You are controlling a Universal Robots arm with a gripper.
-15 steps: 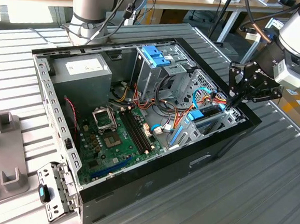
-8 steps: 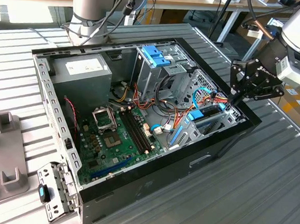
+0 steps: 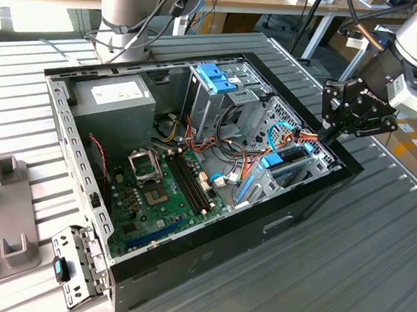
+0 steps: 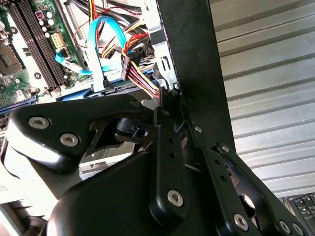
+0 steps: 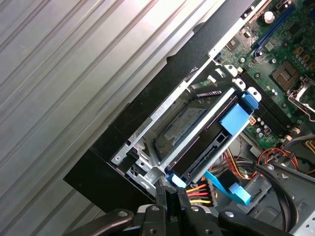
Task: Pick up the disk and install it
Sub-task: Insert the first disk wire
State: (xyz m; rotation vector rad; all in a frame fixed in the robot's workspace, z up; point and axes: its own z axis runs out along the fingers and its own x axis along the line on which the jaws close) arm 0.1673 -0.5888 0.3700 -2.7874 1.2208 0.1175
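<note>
Black linkage plates of your gripper (image 4: pixel 165 105) are crowding the lower half of the second wrist view, and the fingertips are nearly meeting at centre frame against the case wall; they are looking drawn together with something between them. In the first wrist view the same tips (image 5: pixel 172 194) are sitting at the bottom centre, right at the bundle of red, yellow and orange wires (image 5: pixel 197 192).

Moving outward, the disk (image 5: pixel 197 147) is lying just up and right of those tips, already seated in the low drive bay (image 5: pixel 147 147) at the case corner, with its blue side rail (image 5: pixel 235 118) on top. Its long axis is running diagonally from bottom centre toward upper right.

In the exterior view, your gripper (image 3: pixel 335 131) is hovering at right of centre, over the computer case (image 3: pixel 275 226) rim, and the disk (image 3: pixel 283 168) is lying just down and left of it.
</note>
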